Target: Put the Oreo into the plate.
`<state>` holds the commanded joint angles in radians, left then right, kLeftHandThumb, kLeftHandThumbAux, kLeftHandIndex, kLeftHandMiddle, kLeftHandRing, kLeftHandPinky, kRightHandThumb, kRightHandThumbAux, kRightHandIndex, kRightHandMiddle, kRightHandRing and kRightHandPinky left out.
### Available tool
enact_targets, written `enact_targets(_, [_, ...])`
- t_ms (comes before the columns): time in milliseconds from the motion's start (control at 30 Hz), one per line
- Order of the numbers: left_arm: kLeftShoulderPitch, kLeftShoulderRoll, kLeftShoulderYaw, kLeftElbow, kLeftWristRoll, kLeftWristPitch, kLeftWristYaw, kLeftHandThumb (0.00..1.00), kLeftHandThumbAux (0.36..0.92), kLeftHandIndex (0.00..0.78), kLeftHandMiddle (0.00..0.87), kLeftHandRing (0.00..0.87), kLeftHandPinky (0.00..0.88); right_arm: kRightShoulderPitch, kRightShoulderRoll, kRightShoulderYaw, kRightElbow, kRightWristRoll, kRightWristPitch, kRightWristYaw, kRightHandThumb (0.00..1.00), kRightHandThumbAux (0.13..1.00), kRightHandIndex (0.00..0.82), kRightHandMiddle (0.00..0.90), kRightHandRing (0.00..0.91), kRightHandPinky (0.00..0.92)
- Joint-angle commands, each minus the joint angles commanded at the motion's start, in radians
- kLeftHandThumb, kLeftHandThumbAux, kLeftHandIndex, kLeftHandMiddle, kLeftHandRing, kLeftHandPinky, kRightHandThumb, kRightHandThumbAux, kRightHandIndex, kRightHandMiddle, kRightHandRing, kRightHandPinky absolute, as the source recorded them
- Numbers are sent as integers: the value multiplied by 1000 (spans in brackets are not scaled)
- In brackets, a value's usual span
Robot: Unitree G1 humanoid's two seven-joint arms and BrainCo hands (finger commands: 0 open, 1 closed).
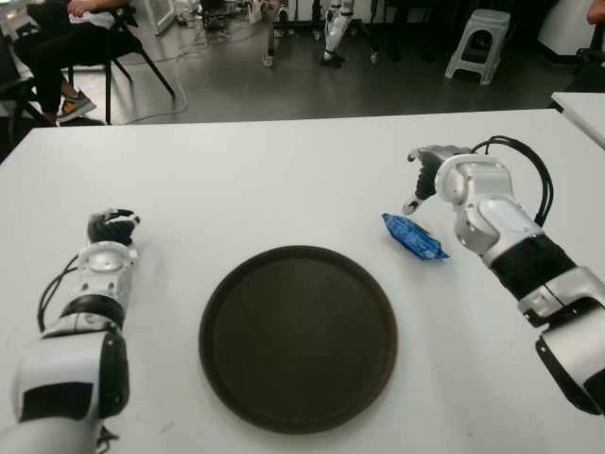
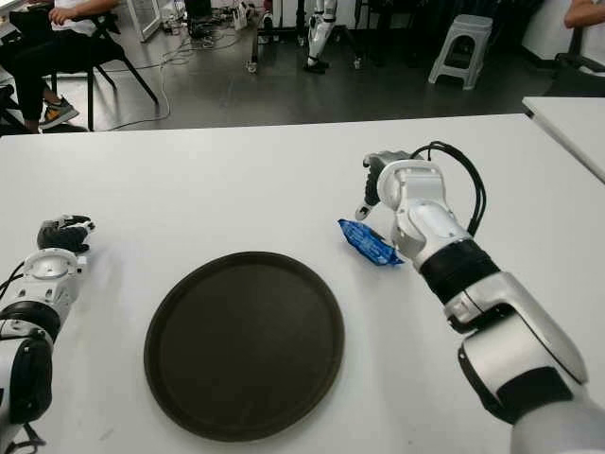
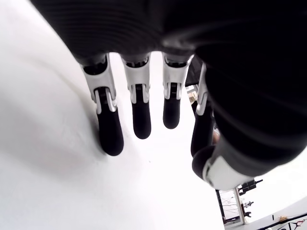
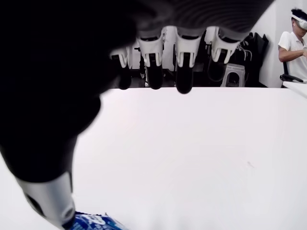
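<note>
Plate [image 1: 298, 339] clear of Oreo [image 1: 414, 236], right hand [image 1: 423, 175]

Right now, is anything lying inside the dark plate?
No. The plate is bare. The Oreo pack lies on the table beside it, below the open right hand.

The round dark plate [image 1: 298, 339] lies on the white table [image 1: 284, 180]; the blue Oreo packet [image 1: 414, 236] lies right of it, apart, beside the right hand [image 1: 423, 180].

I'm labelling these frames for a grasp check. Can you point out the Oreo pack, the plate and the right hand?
Oreo pack [image 1: 414, 236]: left eye view, middle of the blue wrapper.
Plate [image 1: 299, 337]: left eye view, bare centre of the dark round plate.
Right hand [image 1: 423, 175]: left eye view, middle of the hand.
</note>
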<state>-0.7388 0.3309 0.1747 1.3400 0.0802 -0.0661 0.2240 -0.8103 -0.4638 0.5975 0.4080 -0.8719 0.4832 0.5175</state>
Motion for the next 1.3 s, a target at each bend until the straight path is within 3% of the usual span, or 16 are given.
enact_targets(300, [-1, 0, -1, 0, 3, 2, 3, 677, 725, 398, 152, 174, 184, 43, -15, -15, -99, -34, 26, 42, 0, 771, 127, 190, 199, 157])
enact_targets(700, [-7, -4, -8, 0, 13, 13, 13, 675, 725, 398, 162, 182, 187, 69, -25, -19, -160, -55, 30, 95, 0, 799, 133, 200, 227, 206])
enact_targets(867, [-10, -6, -9, -2, 12, 17, 18, 675, 725, 398, 152, 176, 176, 87, -21, -18, -134, -54, 4, 74, 0, 851, 146, 243, 323, 325])
enact_targets(900, [-10, -6, -9, -2, 12, 17, 18, 535, 736, 283, 143, 167, 166, 87, -20, -19, -131, -53, 4, 77, 0, 842, 156, 242, 316, 318])
enact_targets(967, [-11, -6, -9, -2, 12, 18, 18, 374, 751, 160, 132, 158, 152, 86, -12, -25, -123, -45, 14, 93, 0, 822, 165, 234, 295, 299])
enact_targets(1133, [-12, -6, -11, -2, 14, 21, 18, 273, 759, 85, 122, 149, 140, 93, 10, -41, -106, -23, 27, 96, 0, 779, 138, 198, 227, 198])
enact_targets(1300, [-12, -7, -11, -4, 12, 19, 14, 264, 767, 72, 120, 141, 131, 90, 29, -47, -73, -5, 30, 99, 0, 756, 104, 165, 166, 87])
